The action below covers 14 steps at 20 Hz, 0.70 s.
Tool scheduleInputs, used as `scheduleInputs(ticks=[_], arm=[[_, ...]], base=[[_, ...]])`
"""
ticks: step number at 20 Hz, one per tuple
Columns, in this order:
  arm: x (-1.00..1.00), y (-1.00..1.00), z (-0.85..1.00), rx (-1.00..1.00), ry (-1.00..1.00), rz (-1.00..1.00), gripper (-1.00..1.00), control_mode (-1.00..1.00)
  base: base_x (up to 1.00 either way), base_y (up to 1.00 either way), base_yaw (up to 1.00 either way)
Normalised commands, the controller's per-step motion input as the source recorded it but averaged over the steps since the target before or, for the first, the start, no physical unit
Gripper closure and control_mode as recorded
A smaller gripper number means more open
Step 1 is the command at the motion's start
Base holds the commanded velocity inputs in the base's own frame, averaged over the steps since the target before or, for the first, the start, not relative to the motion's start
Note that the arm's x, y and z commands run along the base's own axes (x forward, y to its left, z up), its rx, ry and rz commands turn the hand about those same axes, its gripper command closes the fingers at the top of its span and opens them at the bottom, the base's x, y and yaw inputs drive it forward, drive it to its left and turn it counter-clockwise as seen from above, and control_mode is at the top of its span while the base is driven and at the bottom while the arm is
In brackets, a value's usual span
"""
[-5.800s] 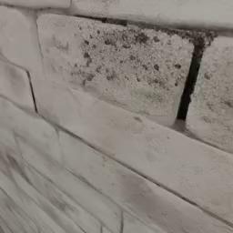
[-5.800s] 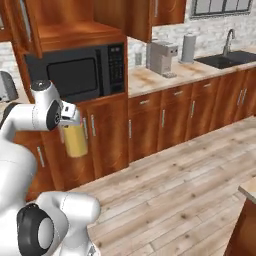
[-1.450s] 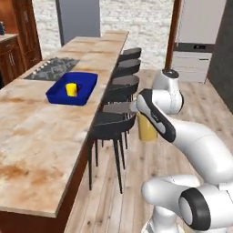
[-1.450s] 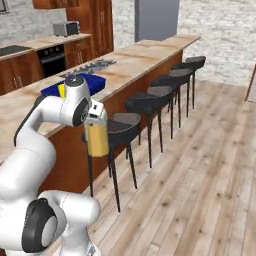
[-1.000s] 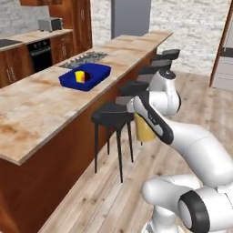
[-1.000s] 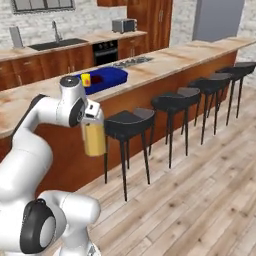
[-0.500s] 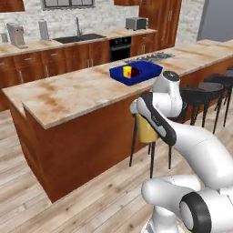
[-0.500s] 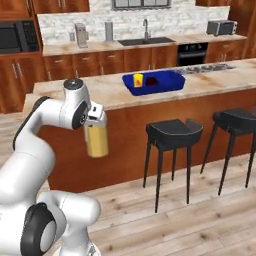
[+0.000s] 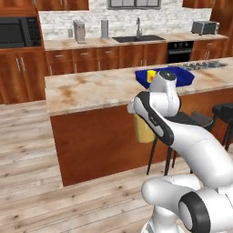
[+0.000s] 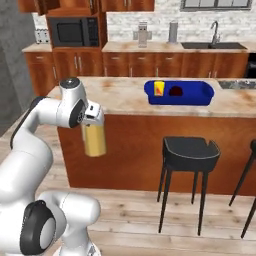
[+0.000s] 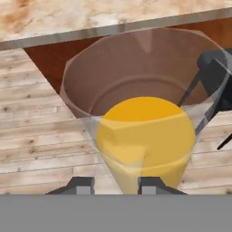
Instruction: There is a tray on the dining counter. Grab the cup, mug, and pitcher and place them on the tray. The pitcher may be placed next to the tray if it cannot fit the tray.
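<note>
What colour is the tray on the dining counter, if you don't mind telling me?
The tray is bright blue, clearest in the right base view.

Black stool (image 10: pixel 190 148) on the wood floor (image 10: pixel 150 210), microwave (image 10: pixel 76 31), sink faucet (image 10: pixel 215 31), toaster (image 9: pixel 203 27) at back

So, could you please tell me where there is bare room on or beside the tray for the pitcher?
The tray is bare in its right half; the cup and mug crowd its left. The dining counter lies bare left of the tray, the side nearest the pitcher in the gripper.
</note>
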Motion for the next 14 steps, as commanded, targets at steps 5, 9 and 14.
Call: scheduleInputs(ticks=[5,9,14], arm=[[0.00,0.00,0.00,0.00,0.00,0.00,1.00,1.00],[0.00,0.00,0.00,0.00,0.00,0.00,1.00,1.00],[0.00,0.00,0.00,0.00,0.00,0.00,1.00,1.00]], base=[[0.00,-1.00,0.46],[0.00,-1.00,0.36],[0.05,-0.85,0.20]])
